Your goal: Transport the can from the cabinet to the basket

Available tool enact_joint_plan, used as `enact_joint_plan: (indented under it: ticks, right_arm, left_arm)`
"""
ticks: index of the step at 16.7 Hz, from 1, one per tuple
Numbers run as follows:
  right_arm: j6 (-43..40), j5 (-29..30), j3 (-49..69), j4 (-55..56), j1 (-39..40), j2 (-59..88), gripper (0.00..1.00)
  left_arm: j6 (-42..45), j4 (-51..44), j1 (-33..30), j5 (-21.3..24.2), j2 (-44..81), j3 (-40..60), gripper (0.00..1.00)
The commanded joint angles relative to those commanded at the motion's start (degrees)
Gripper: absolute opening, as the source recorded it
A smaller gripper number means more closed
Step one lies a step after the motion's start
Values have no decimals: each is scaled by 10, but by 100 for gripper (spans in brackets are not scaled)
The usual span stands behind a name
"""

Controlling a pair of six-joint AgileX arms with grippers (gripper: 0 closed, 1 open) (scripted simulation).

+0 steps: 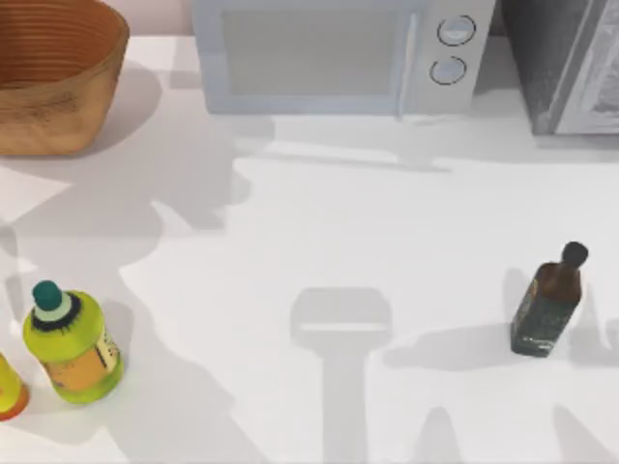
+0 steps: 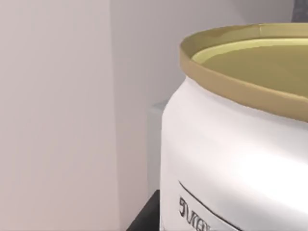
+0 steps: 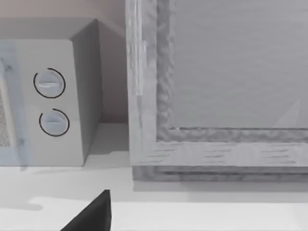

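The can [image 2: 226,159], white with a dull gold top, hangs tilted right in front of the left wrist camera against a pale wall. My left gripper is shut on it, and one dark fingertip [image 2: 144,219] shows beside its lower side. The wicker basket [image 1: 97,87] stands at the table's back left corner, with nothing showing inside. The dark grey speckled cabinet [image 1: 542,68] stands at the back right. Its lighter door panel [image 3: 231,62] faces the right wrist camera, with a dark part of my right gripper [image 3: 91,214] in front of it.
A pale microwave [image 1: 319,58] with two round knobs stands between basket and cabinet. A yellow-green bottle [image 1: 73,343] with a teal cap stands at the front left beside another yellow object [image 1: 8,391]. A dark bottle [image 1: 549,302] stands at the right. Arm shadows cross the table.
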Motion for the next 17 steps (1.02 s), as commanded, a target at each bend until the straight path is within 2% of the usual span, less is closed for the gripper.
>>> enact_joint_plan:
  ticks: [4,9,13,17]
  right_arm:
    - [0,0,0,0,0,0,100]
    - [0,0,0,0,0,0,100]
    - [0,0,0,0,0,0,100]
    - [0,0,0,0,0,0,100]
  left_arm:
    - [0,2,-4,-3,4,-2,0]
    - [-5,33,-59,-58,61,38,0]
    - [-7,34,-65,-64,67,40,0]
    - [-7,34,-65,-64,67,40,30]
